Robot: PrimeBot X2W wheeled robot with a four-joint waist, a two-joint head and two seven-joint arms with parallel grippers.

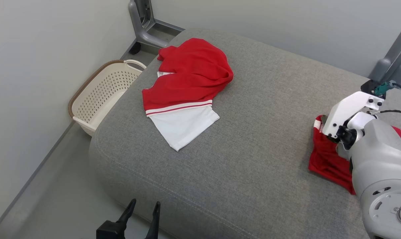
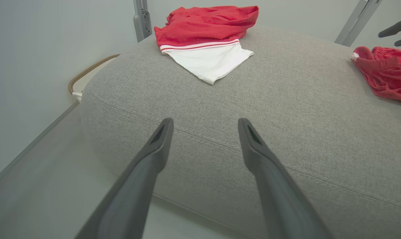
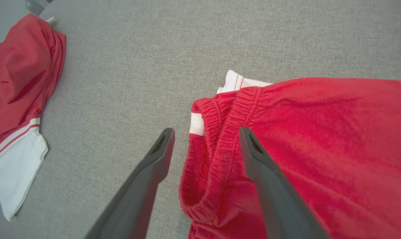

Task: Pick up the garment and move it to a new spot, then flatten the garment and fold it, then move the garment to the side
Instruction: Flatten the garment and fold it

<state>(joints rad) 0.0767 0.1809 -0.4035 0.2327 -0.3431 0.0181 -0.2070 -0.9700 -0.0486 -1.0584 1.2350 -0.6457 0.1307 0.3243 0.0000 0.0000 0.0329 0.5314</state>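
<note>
Here your right gripper (image 3: 206, 130) stands wide open over the red garment (image 3: 320, 139).
Its fingers straddle the elastic waistband and grip nothing. In the head view the garment lies bunched at the right edge, on the grey cushion (image 1: 253, 132). Your left gripper (image 2: 204, 121), lower left, is spread and empty.

- Cushion (image 1: 253, 139): grey woven cloth, matt, coarse weave as I see it.
- Shorts (image 3: 320, 139): red knit cloth, soft, ribbed waistband.
- Shirt (image 1: 187, 79): red-and-white cloth, matt.
- Basket (image 1: 102, 94): cream plastic, smooth, perforated.
- Forearm (image 1: 379, 159): grey shell, slight sheen.
</note>
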